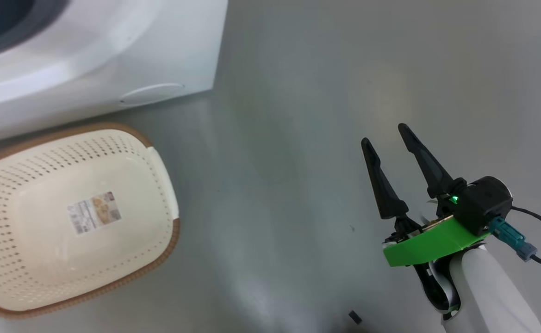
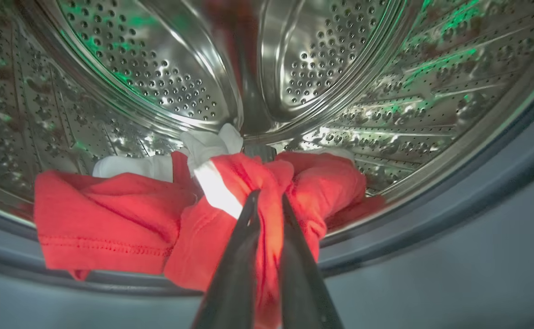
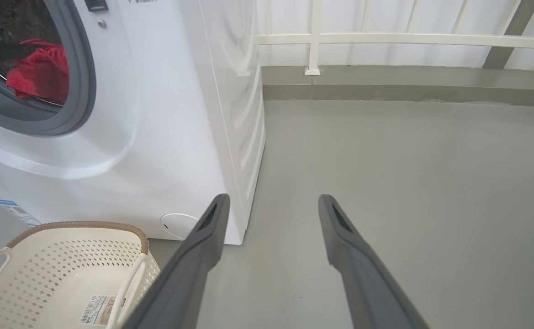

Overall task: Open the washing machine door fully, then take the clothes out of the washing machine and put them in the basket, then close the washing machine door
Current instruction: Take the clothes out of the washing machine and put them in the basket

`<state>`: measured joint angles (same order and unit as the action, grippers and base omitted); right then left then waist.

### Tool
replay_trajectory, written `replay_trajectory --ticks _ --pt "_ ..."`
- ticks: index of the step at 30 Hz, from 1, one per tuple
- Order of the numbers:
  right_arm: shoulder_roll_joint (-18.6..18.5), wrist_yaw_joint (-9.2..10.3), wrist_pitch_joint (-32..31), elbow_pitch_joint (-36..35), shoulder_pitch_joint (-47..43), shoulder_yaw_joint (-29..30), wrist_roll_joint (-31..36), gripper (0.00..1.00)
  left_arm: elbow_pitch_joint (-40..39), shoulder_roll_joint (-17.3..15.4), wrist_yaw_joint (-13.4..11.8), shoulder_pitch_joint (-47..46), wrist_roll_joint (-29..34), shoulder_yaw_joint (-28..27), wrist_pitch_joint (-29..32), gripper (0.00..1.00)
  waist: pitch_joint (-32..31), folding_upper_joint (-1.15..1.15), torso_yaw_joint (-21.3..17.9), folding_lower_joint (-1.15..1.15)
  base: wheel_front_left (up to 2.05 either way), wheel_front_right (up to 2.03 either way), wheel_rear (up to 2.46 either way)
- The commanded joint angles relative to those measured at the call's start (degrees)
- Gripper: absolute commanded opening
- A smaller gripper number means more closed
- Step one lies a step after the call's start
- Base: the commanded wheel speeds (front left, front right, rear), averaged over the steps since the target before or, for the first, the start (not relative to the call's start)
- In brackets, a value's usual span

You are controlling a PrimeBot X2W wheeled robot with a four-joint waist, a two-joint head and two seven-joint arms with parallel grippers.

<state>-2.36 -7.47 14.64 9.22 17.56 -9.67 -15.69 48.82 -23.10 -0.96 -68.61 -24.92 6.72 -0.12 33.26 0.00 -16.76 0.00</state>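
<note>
The head view looks steeply down from above onto the floor (image 1: pixel 298 115), the basket (image 1: pixel 90 152) and the lower front of the washing machine (image 1: pixel 113 55). The left wrist view sits very close, facing into the steel drum (image 2: pixel 157 82). The right wrist view looks from low down across the floor, sharing the basket and machine front with the head view.

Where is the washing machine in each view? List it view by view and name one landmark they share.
Head view: the washing machine sits top left, behind the basket.
Left wrist view: its drum spans the top, holding the clothes.
Right wrist view: it stands at the left.
Shared landmark: the grey door seal.
</note>
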Motion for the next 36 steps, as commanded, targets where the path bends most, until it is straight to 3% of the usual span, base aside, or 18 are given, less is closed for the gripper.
replay_trajectory --ticks 1,12,26,36 --pt "-0.52 -0.02 0.36 -1.08 -2.06 -0.97 1.13 1.00 -2.82 -2.03 0.09 2.08 -0.36 -1.09 -1.36 0.00 -2.78 0.00 2.09 0.00 0.00 0.00 0.00" --pt "-0.52 -0.02 0.36 -0.02 -4.19 -1.31 2.86 1.00 -16.22 1.13 -1.89 14.51 -1.46 -1.17 -6.62 0.00 -9.47 0.00 5.54 0.00 0.00 0.00 0.00" --pt "-0.52 -0.02 0.26 2.09 -8.24 -0.93 3.65 1.00 -45.58 1.56 -10.23 36.83 0.47 -1.88 -7.09 0.00 -18.78 0.00 7.73 0.00 0.00 0.00 0.00" --pt "-0.52 -0.02 -0.72 2.07 -10.92 -0.45 3.92 1.00 -59.00 1.21 -14.31 46.74 2.56 -3.08 -8.66 0.00 -24.14 0.00 8.05 0.00 0.00 0.00 0.00"
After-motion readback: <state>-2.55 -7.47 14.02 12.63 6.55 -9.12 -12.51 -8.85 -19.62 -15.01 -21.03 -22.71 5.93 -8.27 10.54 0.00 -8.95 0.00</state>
